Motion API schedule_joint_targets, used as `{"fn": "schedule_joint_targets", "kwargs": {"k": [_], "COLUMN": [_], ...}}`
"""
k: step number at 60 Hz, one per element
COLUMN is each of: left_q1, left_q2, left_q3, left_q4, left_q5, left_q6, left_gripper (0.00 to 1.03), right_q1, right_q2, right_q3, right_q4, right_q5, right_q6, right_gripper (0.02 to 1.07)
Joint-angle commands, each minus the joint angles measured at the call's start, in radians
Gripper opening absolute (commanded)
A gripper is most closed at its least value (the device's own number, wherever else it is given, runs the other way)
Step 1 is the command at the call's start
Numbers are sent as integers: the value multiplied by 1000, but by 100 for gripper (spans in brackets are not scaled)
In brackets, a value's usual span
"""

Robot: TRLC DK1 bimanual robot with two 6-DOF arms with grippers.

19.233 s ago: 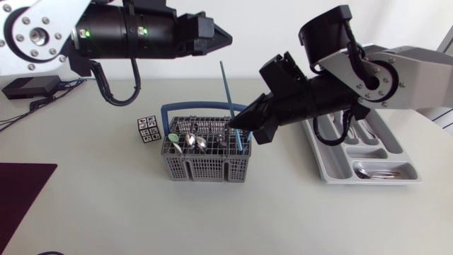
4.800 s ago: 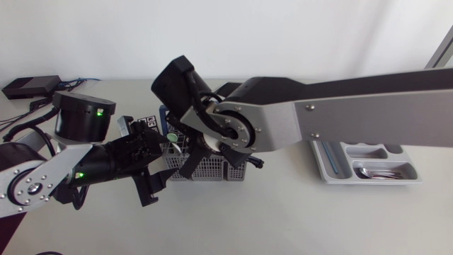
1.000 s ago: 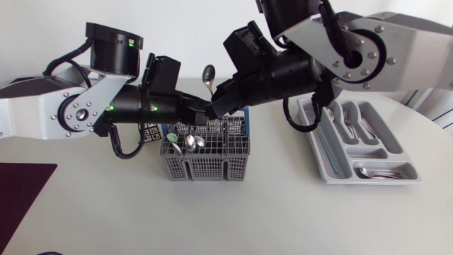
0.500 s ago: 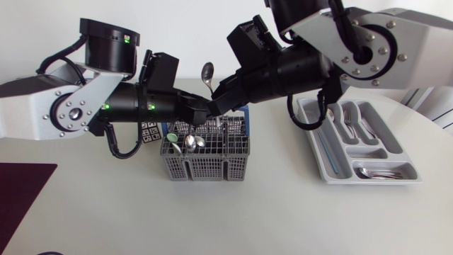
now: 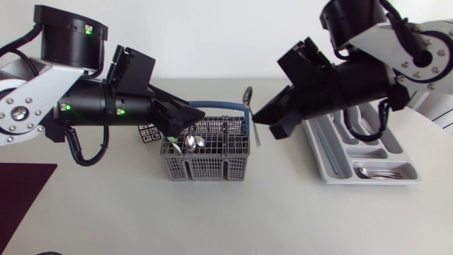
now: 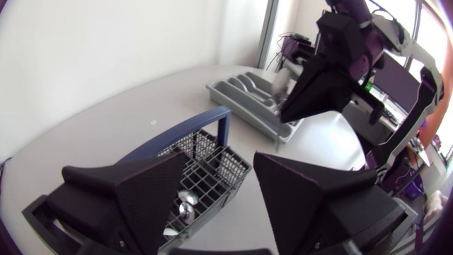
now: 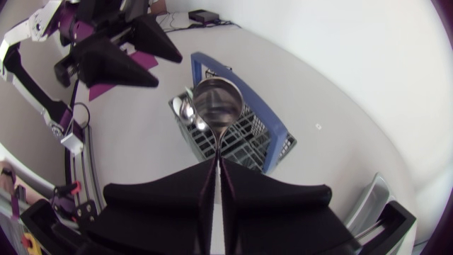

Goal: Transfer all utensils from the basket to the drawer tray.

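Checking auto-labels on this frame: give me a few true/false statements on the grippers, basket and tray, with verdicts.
1. The right gripper is shut on a spoon. True.
2. The left gripper holds a fork. False: it is open and empty, above the basket.
3. The basket has no utensils in it. False: spoons stand in it.
4. The drawer tray holds some cutlery. True.
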State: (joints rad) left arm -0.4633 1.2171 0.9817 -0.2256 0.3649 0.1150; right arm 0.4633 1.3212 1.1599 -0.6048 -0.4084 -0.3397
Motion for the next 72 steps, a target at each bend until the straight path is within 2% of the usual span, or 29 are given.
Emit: {"fn": "schedule_joint_targets", "kwargs": {"k": [1, 6, 18, 30, 39, 51, 55, 59, 67, 72], "left_q1": [-20, -26, -25, -21, -21, -20, -18, -18, -14, -8], "left_q2": [1, 12, 56, 79, 88, 91, 91, 91, 90, 91], "left_q3": [-15, -17, -12, -17, -25, -28, -32, -34, -43, -46], "left_q4": [-32, -54, -84, -86, -84, -84, -84, -84, -84, -84], "left_q5": [-50, -66, -90, -98, -113, -119, -121, -124, -126, -126], "left_q6": [74, 97, 152, 169, 186, 190, 196, 199, 204, 204], "left_gripper": [71, 71, 71, 72, 72, 72, 72, 72, 72, 72], "right_q1": [-87, -193, -451, -680, -822, -945, -959, -973, -973, -962], "right_q2": [-27, -47, -63, 21, 141, 288, 325, 357, 415, 432], "right_q3": [-37, -65, -134, -157, -129, -120, -126, -109, -106, -131], "right_q4": [-95, -176, -300, -325, -322, -197, -108, -92, 13, 91], "right_q5": [-36, -72, -75, -46, 16, 95, 125, 135, 220, 257], "right_q6": [-193, -369, -808, -1180, -1412, -1687, -1705, -1737, -1777, -1782], "right_gripper": [8, 8, 8, 8, 8, 8, 8, 8, 8, 13]}}
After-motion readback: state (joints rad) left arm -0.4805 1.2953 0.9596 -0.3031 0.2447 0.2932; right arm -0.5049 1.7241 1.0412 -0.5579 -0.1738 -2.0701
